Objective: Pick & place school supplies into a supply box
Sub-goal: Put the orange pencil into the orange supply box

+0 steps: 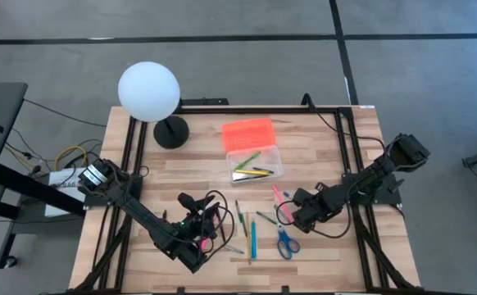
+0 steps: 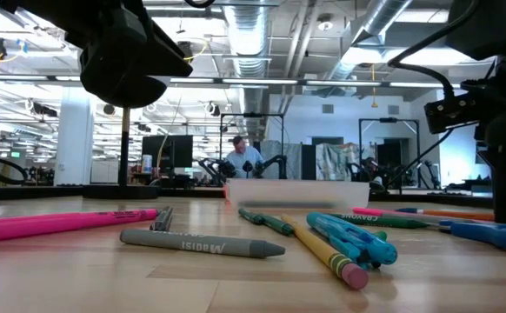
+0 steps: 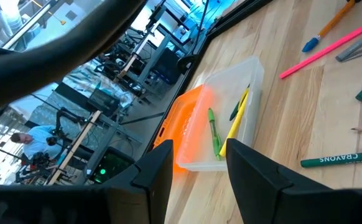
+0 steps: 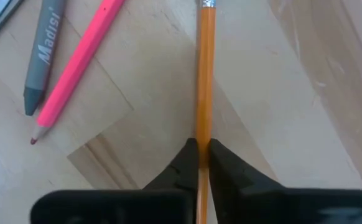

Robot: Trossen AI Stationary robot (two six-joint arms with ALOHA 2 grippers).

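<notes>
On the bench, our right end effector [image 4: 199, 163] is pinched shut on an orange pencil [image 4: 205, 74] lying well short of the box [image 1: 253, 151], and so thin a grip may let it swivel or slip during lifting.

White globe lamp [image 1: 148, 91] on black base [image 1: 171, 132] at table [image 1: 320, 254] rear-left; person [image 2: 239, 156] seated beyond.
</notes>
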